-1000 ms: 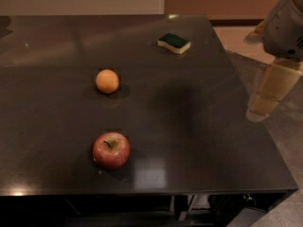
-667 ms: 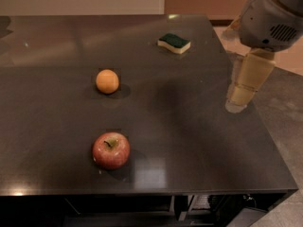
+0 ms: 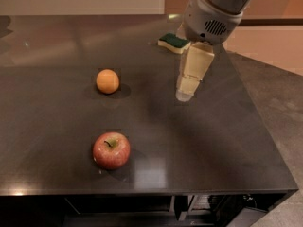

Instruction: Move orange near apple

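Item: my gripper (image 3: 184,94), hanging over the table (image 3: 213,141), right side in view; its opening I cannot tell. Orange (image 3: 108,81): on the table, well apart leftward of me. Apple (image 3: 111,150): nearer the front edge.

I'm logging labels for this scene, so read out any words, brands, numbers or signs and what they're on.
None: no text, number or sign can be read anywhere.
The orange, the apple, the sponge and the table are unmarked.
The tool, hanging over the table right of the orange, bears no lettering either.
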You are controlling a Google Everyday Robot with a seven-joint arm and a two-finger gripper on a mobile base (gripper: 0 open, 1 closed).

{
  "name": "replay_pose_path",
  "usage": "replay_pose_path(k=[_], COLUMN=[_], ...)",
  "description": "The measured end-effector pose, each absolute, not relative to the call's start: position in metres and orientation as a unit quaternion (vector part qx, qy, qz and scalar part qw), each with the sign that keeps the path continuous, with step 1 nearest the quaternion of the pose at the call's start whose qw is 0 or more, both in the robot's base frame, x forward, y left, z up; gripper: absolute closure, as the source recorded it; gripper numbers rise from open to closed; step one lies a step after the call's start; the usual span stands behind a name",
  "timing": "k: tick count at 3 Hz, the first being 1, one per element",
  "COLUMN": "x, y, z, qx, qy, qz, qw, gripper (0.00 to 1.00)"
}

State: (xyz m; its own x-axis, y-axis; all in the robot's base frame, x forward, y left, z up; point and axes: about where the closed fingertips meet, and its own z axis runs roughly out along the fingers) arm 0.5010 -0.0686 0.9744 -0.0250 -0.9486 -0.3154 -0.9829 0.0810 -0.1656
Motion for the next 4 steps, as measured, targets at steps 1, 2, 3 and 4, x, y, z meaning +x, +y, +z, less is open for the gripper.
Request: replay_pose_path(k=[1, 2, 3, 4], x=[0.519, 0.534, 0.545, 0.553], y=[-0.03, 0.011, 0.044, 0.074], z=[0.958, 0.941, 0.929, 0.92], qx=[-0.677, -0.676, -0.678, -0.679], qy=[0.713, 0.713, 0.712, 0.71], qz=[0.066, 0.081, 0.086, 0.092], qw=[0.168, 0.165, 0.163, 0.161], gripper=[0.0, 0.0, 0.0, 0.0])
